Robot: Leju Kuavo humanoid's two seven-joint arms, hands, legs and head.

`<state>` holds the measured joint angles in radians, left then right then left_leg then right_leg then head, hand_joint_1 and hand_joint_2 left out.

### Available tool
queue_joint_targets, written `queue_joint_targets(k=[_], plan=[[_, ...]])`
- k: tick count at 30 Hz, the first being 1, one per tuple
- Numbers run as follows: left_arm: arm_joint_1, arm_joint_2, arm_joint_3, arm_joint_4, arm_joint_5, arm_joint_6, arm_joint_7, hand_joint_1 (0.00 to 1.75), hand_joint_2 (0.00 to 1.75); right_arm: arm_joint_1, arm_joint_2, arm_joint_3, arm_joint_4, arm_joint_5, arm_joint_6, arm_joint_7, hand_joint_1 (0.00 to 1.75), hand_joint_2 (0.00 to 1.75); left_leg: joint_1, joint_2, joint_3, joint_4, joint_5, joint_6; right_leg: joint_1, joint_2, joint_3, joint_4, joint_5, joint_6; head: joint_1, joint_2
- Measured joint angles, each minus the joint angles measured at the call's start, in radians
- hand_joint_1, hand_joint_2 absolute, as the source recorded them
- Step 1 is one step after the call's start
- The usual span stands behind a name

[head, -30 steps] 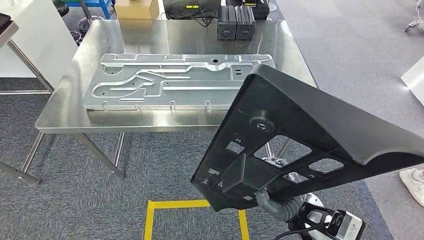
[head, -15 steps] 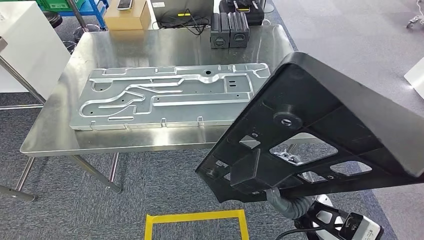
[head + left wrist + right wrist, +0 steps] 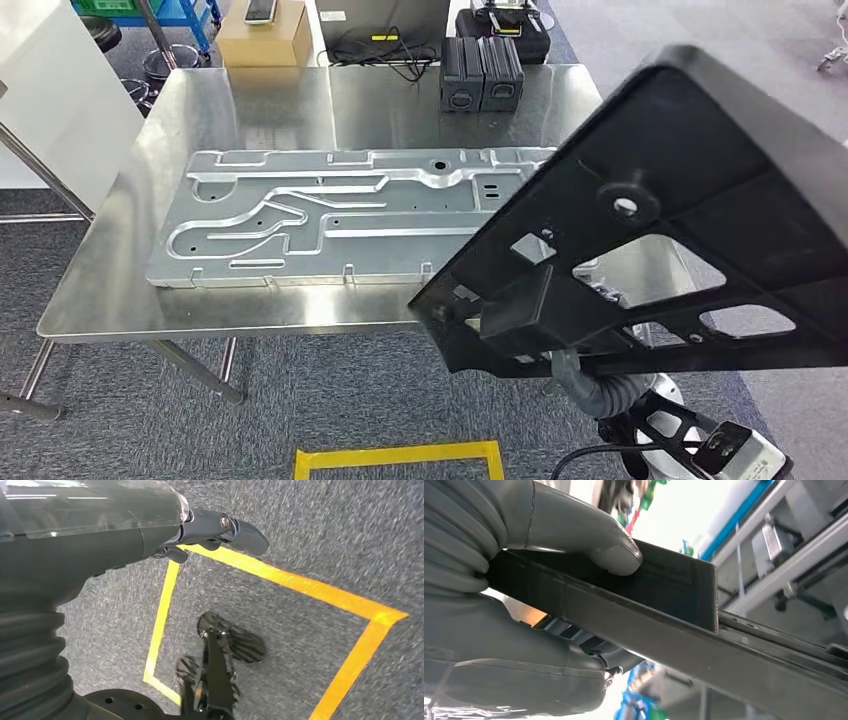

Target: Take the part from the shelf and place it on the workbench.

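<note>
Right hand (image 3: 524, 605) clamps the black plastic part (image 3: 680, 230) from below, its thick grey thumb (image 3: 589, 535) pressed flat on one face of a raised rib and the remaining fingers curled against the opposite side, so the rib is pinched between them. That part is a large, matte black moulded panel, roughly triangular, with a smooth outer skin, a stiffening web of ribs, several cut-out windows and a round boss with a hole. It is held tilted in the air at the right of the head view, its lower corner just over the near edge of the workbench (image 3: 130, 250) and overlapping the right end of the stamped metal plate (image 3: 330, 215) lying flat on the steel top.

Left hand (image 3: 210, 527) hangs over grey carpet (image 3: 325, 525) marked with yellow tape (image 3: 300, 585); it holds nothing, its dark fingers loosely extended.

Behind the plate, near the far edge of the workbench, stand two black boxes (image 3: 482, 72) side by side. A cardboard box (image 3: 265, 35) sits beyond the table's far left corner.
</note>
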<state>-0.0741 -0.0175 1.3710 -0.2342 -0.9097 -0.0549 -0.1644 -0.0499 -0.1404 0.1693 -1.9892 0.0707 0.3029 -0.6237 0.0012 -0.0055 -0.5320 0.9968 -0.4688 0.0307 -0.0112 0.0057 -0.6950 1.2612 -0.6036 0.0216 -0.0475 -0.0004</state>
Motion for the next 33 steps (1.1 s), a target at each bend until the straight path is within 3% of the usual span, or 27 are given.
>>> queue_joint_targets(k=[3,4,5,9,10,12,13,14,15,17,19,22,24,25,27,29,30,31,33], plan=[[-0.001,-0.001,0.0,0.0,0.001,0.001,0.001,0.0,1.75,-0.082,-0.005,-0.026,0.034,0.028,-0.032,0.001,1.66,1.75,-0.005,-0.001,0.033,0.001,-0.027,-0.006,0.007,0.001,0.036,-0.182,0.152,-0.017,0.0,0.0],[-0.003,-0.001,0.0,0.001,0.002,-0.001,0.001,0.0,1.75,-0.122,-0.007,-0.038,0.061,0.047,-0.045,0.004,1.66,1.75,-0.006,-0.001,0.036,0.001,-0.034,-0.011,0.011,0.002,0.044,-0.221,0.189,-0.023,0.0,0.0],[-0.005,-0.001,0.0,0.001,0.002,-0.003,0.001,0.0,1.75,-0.163,-0.01,-0.05,0.093,0.069,-0.062,0.007,1.66,1.75,-0.006,-0.001,0.037,0.003,-0.038,-0.016,0.015,0.004,0.045,-0.24,0.207,-0.028,0.0,0.0],[-0.009,0.001,0.0,0.001,0.0,-0.009,0.0,0.0,1.75,-0.313,-0.021,-0.081,0.243,0.246,-0.184,0.038,1.66,1.75,-0.004,0.0,0.034,0.036,-0.06,-0.035,0.013,0.004,0.067,-0.258,0.207,-0.046,0.0,0.0],[-0.01,0.001,0.0,0.001,-0.001,-0.009,0.0,0.0,1.75,-0.351,-0.022,-0.081,0.288,0.313,-0.225,0.054,1.66,1.75,-0.002,0.0,0.013,0.077,-0.082,-0.039,0.011,0.004,0.074,-0.262,0.206,-0.051,-0.001,0.0],[-0.013,0.002,0.0,0.001,-0.004,-0.012,-0.001,0.0,1.75,-0.422,-0.024,-0.073,0.388,0.433,-0.299,0.087,1.66,1.75,0.003,0.0,-0.063,0.205,-0.139,-0.048,0.013,0.003,0.079,-0.263,0.201,-0.057,-0.001,0.0],[-0.013,0.004,0.0,0.001,-0.005,-0.012,-0.001,0.0,1.75,-0.45,-0.025,-0.068,0.437,0.476,-0.328,0.099,1.66,1.75,0.004,0.0,-0.101,0.259,-0.156,-0.051,0.015,0.002,0.08,-0.263,0.198,-0.058,-0.001,0.0],[-0.013,0.005,0.0,0.001,-0.006,-0.013,-0.001,0.0,1.75,-0.472,-0.025,-0.063,0.478,0.502,-0.345,0.105,1.66,1.75,0.005,0.0,-0.127,0.282,-0.154,-0.052,0.016,0.002,0.082,-0.262,0.195,-0.058,-0.001,0.0],[-0.012,0.006,0.0,0.001,-0.007,-0.014,-0.001,0.0,1.75,-0.487,-0.026,-0.058,0.51,0.512,-0.354,0.106,1.66,1.75,0.005,0.0,-0.133,0.266,-0.129,-0.052,0.016,0.002,0.085,-0.26,0.191,-0.057,-0.001,0.0],[-0.011,0.007,0.0,0.001,-0.008,-0.014,-0.001,0.0,1.75,-0.51,-0.026,-0.05,0.556,0.519,-0.361,0.106,1.66,1.75,0.005,0.001,-0.098,0.141,-0.034,-0.05,0.016,0.001,0.095,-0.257,0.181,-0.054,-0.001,0.0],[-0.012,0.009,0.0,0.001,-0.008,-0.015,-0.001,0.0,1.75,-0.528,-0.026,-0.044,0.588,0.52,-0.366,0.106,1.66,1.75,0.001,0.001,-0.065,0.033,0.025,-0.041,0.017,-0.001,0.097,-0.254,0.176,-0.048,-0.001,0.0],[-0.011,0.012,0.0,0.001,-0.008,-0.014,-0.001,0.0,1.75,-0.54,-0.028,-0.041,0.619,0.52,-0.367,0.106,1.66,1.75,-0.004,0.001,-0.06,0.007,0.039,-0.022,0.017,-0.001,0.09,-0.255,0.176,-0.035,-0.001,0.0],[-0.01,0.014,0.0,0.001,-0.009,-0.015,-0.001,0.0,1.75,-0.546,-0.03,-0.036,0.631,0.536,-0.374,0.111,1.66,1.75,-0.001,0.001,-0.056,-0.004,0.047,-0.011,0.016,-0.001,0.081,-0.232,0.158,-0.025,-0.001,0.0],[-0.011,0.014,0.0,0.001,-0.01,-0.015,-0.001,0.0,1.75,-0.552,-0.031,-0.032,0.638,0.562,-0.383,0.122,1.66,1.75,0.001,0.001,-0.053,-0.01,0.049,-0.005,0.016,-0.001,0.064,-0.194,0.135,-0.02,-0.001,0.0],[-0.012,0.014,-0.001,0.001,-0.014,-0.016,-0.001,0.0,1.75,-0.573,-0.034,-0.011,0.665,0.669,-0.407,0.164,1.66,1.75,0.001,0.001,-0.051,-0.012,0.05,-0.001,0.01,-0.001,-0.001,-0.063,0.073,-0.014,-0.001,0.0],[-0.013,0.014,-0.002,0.001,-0.018,-0.019,-0.003,0.0,1.75,-0.614,-0.028,0.038,0.735,0.83,-0.42,0.219,1.66,1.75,0.001,0.002,-0.051,-0.011,0.048,-0.002,0.004,-0.002,-0.056,0.038,0.047,-0.008,-0.001,0.0],[-0.015,0.014,-0.002,0.001,-0.019,-0.021,-0.004,0.0,1.75,-0.644,-0.021,0.073,0.789,0.914,-0.422,0.244,1.66,1.75,0.002,0.003,-0.051,-0.009,0.047,-0.003,0.0,-0.003,-0.058,0.034,0.063,-0.006,-0.001,0.0],[-0.018,0.014,-0.002,0.001,-0.02,-0.024,-0.006,0.0,1.75,-0.677,-0.009,0.113,0.852,0.989,-0.421,0.264,1.66,1.75,0.003,0.003,-0.05,-0.008,0.046,-0.006,-0.004,-0.004,-0.037,-0.011,0.095,-0.004,-0.001,0.0],[-0.023,0.015,-0.003,0.001,-0.02,-0.031,-0.012,0.0,1.75,-0.744,0.022,0.195,0.991,1.093,-0.419,0.289,1.66,1.75,0.003,0.003,-0.051,-0.002,0.042,-0.014,-0.009,-0.005,0.036,-0.156,0.16,-0.004,-0.001,0.0]])
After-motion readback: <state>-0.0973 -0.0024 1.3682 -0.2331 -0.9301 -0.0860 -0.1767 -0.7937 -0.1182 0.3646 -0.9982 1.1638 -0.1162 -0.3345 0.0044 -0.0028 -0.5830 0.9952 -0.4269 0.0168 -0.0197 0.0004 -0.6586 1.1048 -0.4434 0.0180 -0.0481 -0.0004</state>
